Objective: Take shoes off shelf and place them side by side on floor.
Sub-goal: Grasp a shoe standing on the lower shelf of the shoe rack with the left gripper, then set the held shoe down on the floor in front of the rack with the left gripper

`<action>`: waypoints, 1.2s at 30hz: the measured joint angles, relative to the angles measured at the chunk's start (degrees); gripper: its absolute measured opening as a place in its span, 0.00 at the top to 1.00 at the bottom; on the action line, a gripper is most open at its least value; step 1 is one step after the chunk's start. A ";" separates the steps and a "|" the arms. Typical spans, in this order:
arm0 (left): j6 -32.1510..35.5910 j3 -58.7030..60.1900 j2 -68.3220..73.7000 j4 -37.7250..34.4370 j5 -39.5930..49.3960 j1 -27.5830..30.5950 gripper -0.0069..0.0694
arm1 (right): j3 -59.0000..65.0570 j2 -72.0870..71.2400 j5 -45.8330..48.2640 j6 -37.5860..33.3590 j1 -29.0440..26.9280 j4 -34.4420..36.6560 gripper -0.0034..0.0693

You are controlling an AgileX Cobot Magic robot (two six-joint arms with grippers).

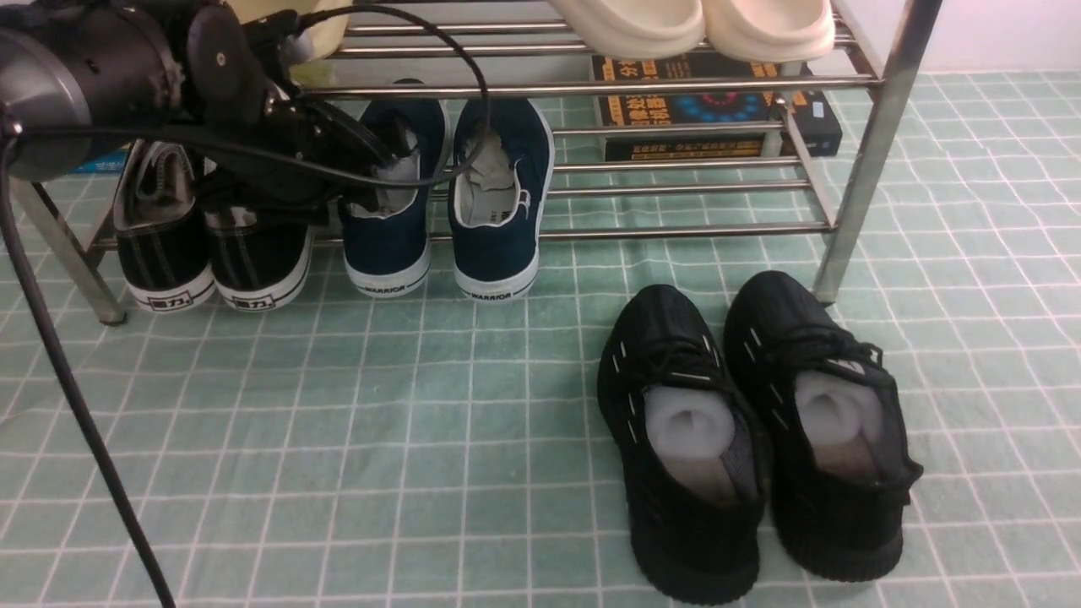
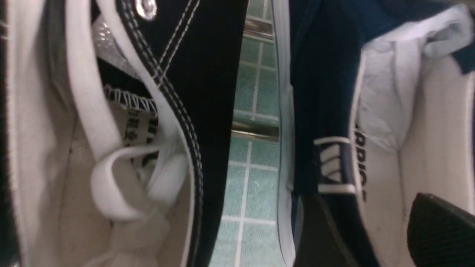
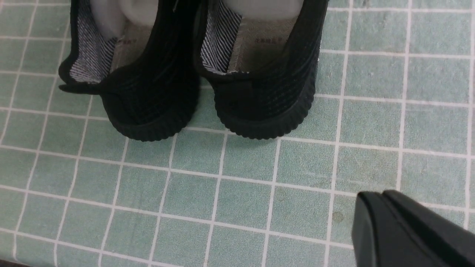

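Left hand part open at a blue shoe

The left gripper point(image 2: 376, 226) is part open, with nothing pinched between its tips. One tip reaches into the opening of the left blue shoe point(image 1: 387, 228), and the other is by the shoe's outer side. I cannot tell if the tips touch it. The right gripper point(image 3: 374, 194) has its tips close together and holds nothing. It is over the floor point(image 1: 473, 473), near the heels of the all-black shoes point(image 1: 688, 447).

Both blue shoes are on the low part of the shiny metal shelf point(image 1: 684, 230). They sit next to each other with a small gap between them. The right blue shoe point(image 1: 498, 245) has its white heel facing the front, and so does the left one. The heels poke out past the front bar and say "WARRIOR". There is crumpled paper inside both.

On the left side of the same low part are two black shoes with white laces point(image 1: 165, 257). The left arm point(image 1: 93, 76) covers some of them. Cream shoes point(image 1: 773, 25) are higher up on the shelf. The all-black shoes are side by side on the green floor with white lines, and they have white rolls inside.
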 joint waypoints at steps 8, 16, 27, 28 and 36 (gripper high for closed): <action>-0.16 0.00 2.27 0.33 -1.17 0.00 0.70 | 0.00 0.00 -0.41 -0.06 0.00 0.00 0.90; -0.30 0.00 -1.34 -0.15 6.47 0.00 0.85 | 0.00 0.00 0.05 -0.06 0.00 0.14 0.89; -0.30 1.67 -19.50 0.37 28.39 0.00 0.85 | 0.00 0.00 0.56 -0.49 0.00 1.30 0.87; -0.30 2.98 -21.58 -0.09 29.19 0.00 0.85 | 0.00 0.00 0.63 -0.49 0.00 1.30 0.87; -3.60 18.75 -33.15 -1.17 29.03 0.00 0.85 | 0.96 0.00 0.92 -0.49 0.00 1.55 0.86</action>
